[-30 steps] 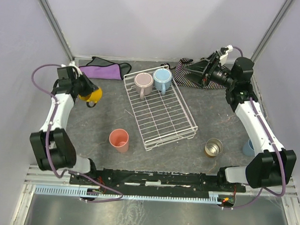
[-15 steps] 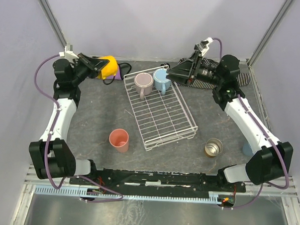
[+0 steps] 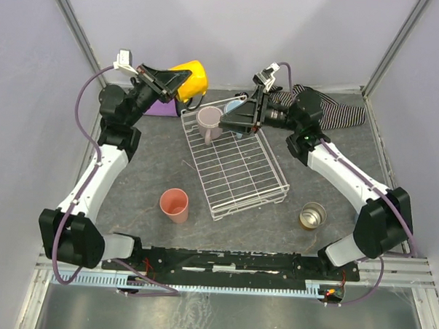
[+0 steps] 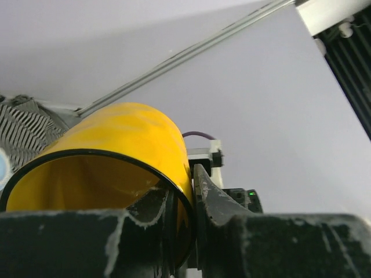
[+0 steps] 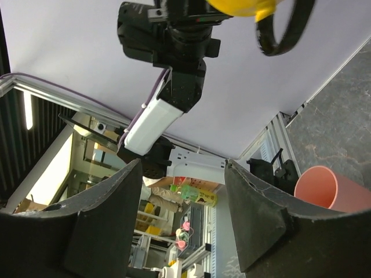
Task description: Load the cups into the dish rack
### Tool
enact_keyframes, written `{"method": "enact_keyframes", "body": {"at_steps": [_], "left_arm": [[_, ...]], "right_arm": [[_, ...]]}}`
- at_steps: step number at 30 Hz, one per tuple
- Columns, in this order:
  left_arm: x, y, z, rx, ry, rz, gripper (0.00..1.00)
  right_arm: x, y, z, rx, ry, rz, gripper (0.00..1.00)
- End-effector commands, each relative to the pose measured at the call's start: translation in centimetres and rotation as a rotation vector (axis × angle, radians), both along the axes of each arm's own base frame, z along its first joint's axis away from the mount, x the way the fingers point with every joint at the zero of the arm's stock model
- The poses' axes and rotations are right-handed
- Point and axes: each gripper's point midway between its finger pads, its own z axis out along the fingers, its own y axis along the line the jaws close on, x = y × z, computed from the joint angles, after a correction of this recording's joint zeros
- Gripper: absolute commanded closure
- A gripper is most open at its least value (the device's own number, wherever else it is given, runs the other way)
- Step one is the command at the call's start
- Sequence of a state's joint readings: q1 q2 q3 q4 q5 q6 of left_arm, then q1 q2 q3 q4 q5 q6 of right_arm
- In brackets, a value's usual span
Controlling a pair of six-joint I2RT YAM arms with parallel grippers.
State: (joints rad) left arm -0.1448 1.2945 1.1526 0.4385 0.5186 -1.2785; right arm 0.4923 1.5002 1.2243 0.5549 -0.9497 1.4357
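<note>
The left hand [image 3: 178, 80] is clenching the rim of the yellow mug [image 3: 193, 75], holding it in the air just beyond the far left corner of the dish rack [image 3: 237, 181]. The right hand [image 3: 227, 122] is hovering released over the rack's far end, where the pink mug [image 3: 209, 120] and light blue mug [image 3: 233, 107] are sitting. 3 cups are standing on the tabletop [image 3: 139, 175]: the salmon tumbler [image 3: 175, 204] left of the rack, the metal cup [image 3: 312, 214] and a blue cup right of it.

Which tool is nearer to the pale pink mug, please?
Right. The right tool hovers just beside the pale pink mug; the left tool is farther, beyond the dish rack's far-left corner, holding the yellow mug.
</note>
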Motion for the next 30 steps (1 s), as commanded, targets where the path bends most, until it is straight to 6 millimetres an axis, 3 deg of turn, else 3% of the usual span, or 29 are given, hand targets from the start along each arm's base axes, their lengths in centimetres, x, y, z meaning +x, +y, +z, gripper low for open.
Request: {"method": "enact_keyframes", "body": {"at_steps": [1,10,18,30], "left_arm": [[-4.1,-0.1,8.1,-0.195,-0.251,-0.006,0.97],[-4.1,-3.3,7.3,-0.268,-0.105,-0.095,0.97],[-4.9,-4.2,6.9,-0.248,-0.077,-0.098,0.97],[-5.1,-6.0,6.8,-0.27,-0.055,-0.148,0.97]], "right_arm": [[-0.4,0.9,0.9,0.032,-0.096,0.012,0.33],[0.5,2.2,0.6,0.023,-0.178,0.004,0.33],[2.1,2.6,1.1,0.015,-0.217,-0.058,0.33],[4.0,4.1,0.1,0.001,-0.177,-0.055,0.35]]}}
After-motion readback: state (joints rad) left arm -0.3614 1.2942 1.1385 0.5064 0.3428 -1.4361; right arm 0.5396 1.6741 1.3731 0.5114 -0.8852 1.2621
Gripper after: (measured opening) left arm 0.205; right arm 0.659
